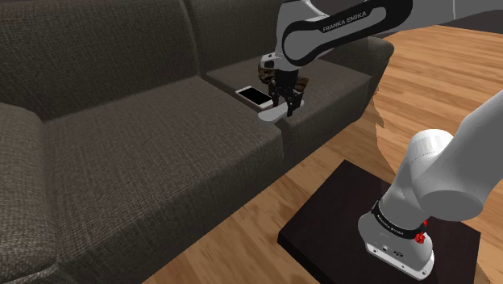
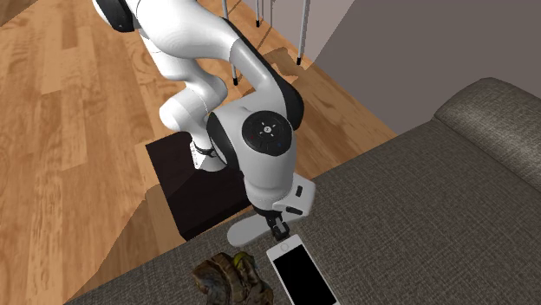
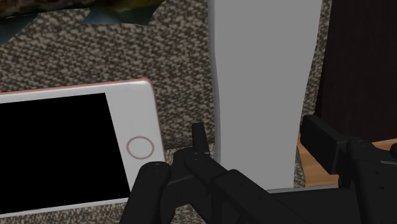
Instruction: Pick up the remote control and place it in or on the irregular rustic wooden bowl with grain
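Note:
The remote control (image 3: pixel 261 89) is a plain pale grey bar lying on the sofa seat near its front edge, also seen as remote control (image 1: pixel 271 114) and remote control (image 2: pixel 244 231). My gripper (image 3: pixel 261 135) is low over it and open. One finger stands on each side of the bar with a thin gap, so nothing is clasped. From outside, the gripper (image 1: pixel 288 104) and gripper (image 2: pixel 277 227) sit at the remote's end. The dark, rough-edged bowl (image 2: pixel 229 277) rests just beyond, partly hidden behind the hand as bowl (image 1: pixel 300 81), with its rim at bowl (image 3: pixel 95 9).
A white phone (image 3: pixel 70 146) with a black screen lies beside the remote; phone (image 1: pixel 255 96), phone (image 2: pixel 302 273). The dark woven sofa (image 1: pixel 145 145) stretches to the shoulder view's left. The black stand (image 1: pixel 330 222) sits on the wooden floor (image 1: pixel 435 89).

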